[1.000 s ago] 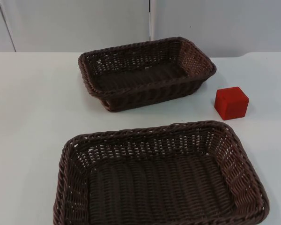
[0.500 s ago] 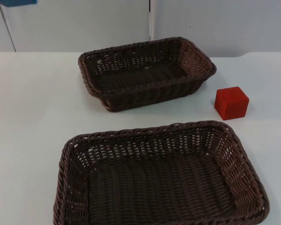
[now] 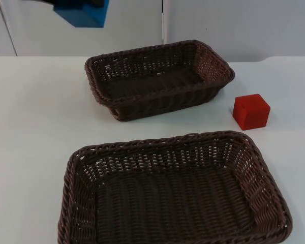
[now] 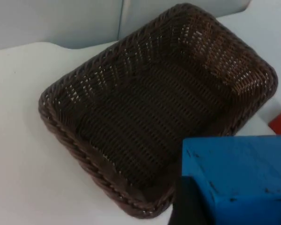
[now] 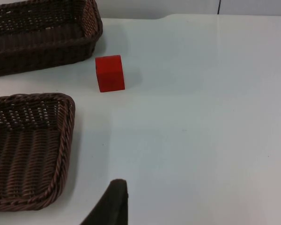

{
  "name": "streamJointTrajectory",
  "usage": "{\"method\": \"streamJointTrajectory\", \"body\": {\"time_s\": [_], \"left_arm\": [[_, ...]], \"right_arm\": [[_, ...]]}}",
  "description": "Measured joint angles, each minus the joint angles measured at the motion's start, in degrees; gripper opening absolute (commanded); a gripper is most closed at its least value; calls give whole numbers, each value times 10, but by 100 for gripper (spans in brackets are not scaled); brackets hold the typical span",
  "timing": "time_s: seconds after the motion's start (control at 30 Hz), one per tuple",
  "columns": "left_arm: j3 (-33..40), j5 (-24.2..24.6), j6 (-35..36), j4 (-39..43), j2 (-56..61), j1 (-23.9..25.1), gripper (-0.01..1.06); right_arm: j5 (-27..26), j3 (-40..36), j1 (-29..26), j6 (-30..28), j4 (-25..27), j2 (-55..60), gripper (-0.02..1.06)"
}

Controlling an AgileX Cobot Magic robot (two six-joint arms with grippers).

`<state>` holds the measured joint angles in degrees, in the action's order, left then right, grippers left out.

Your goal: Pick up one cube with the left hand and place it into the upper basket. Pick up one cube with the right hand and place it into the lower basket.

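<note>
**Blue cube up in the air, red cube on the table**

I start at the left. My left gripper is high up, over the far left part of the table. It has its fingers closed on a blue cube. The cube is off the table, held in the air in front of the grey wall. From the left wrist camera I see the blue cube close to me, with a black fingertip pressed on its side. Below and ahead of this gripper is the upper basket. It is brown and woven, and there is nothing in it. The blue cube is not over the middle of the basket; it hangs near one corner of it.

In the top view the upper basket sits at the far side of the table. The lower basket sits nearer to me, apart from the upper one. It has nothing in it too.

Now the right. The red cube sits on the table, to the right of the two baskets and touching neither. My right arm waits. From its wrist camera the red cube is well ahead of the right gripper, and the lower basket's corner is off to one side. I see one dark fingertip, so I cannot tell if this gripper is open or closed.
</note>
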<state>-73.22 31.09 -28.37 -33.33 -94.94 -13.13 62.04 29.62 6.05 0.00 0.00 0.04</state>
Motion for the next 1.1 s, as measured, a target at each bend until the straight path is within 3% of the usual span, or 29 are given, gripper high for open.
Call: {"method": "streamJointTrajectory", "body": {"time_s": [0.63,1.1], "left_arm": [[-239,72,-1,11,-214,0,0],[-342,74,-3,5,-342,0,0]], "right_arm": [[0,0,0,0,0,0,105],[0,0,0,0,0,0,105]]}}
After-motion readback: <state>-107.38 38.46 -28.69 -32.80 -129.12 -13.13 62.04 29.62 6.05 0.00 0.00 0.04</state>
